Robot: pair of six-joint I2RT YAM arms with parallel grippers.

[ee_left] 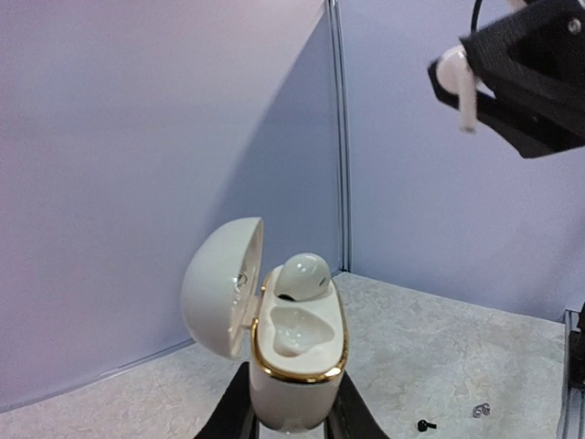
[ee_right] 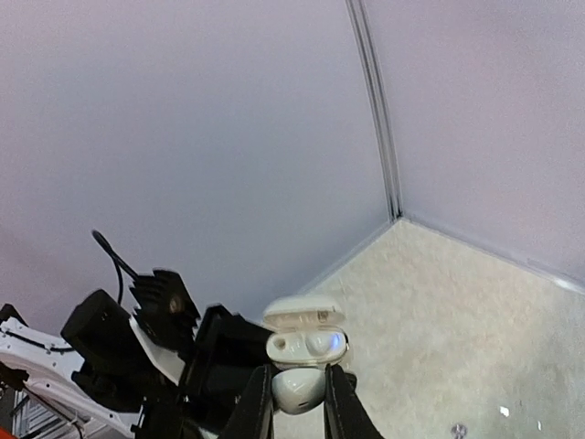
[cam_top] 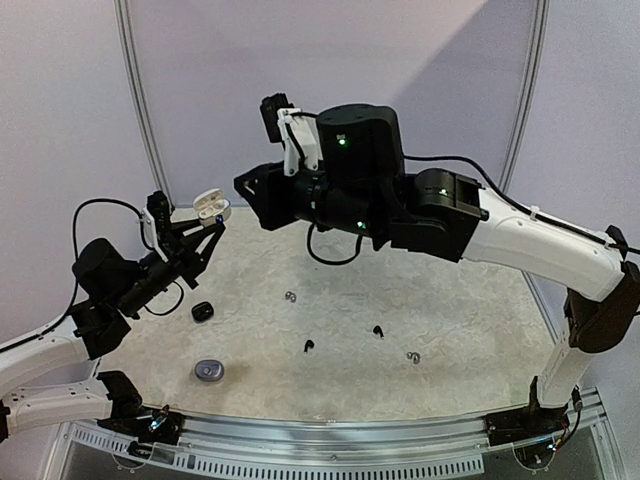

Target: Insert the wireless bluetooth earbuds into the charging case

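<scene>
My left gripper (cam_top: 205, 222) is shut on the base of a white, gold-rimmed charging case (ee_left: 297, 366) and holds it raised over the back left of the table. Its lid (ee_left: 222, 293) is open. One white earbud (ee_left: 303, 274) sits in the far socket, and the near socket (ee_left: 291, 329) is empty. My right gripper (ee_right: 298, 393) is shut on a second white earbud (ee_right: 300, 389), held in the air a little apart from the open case (ee_right: 306, 340). That bud also shows in the left wrist view (ee_left: 457, 80).
On the table lie a closed black case (cam_top: 203, 311), a closed grey case (cam_top: 209, 371), two black earbuds (cam_top: 308, 346) (cam_top: 378, 331) and two silvery earbuds (cam_top: 290, 297) (cam_top: 413, 357). Purple walls enclose the back and sides.
</scene>
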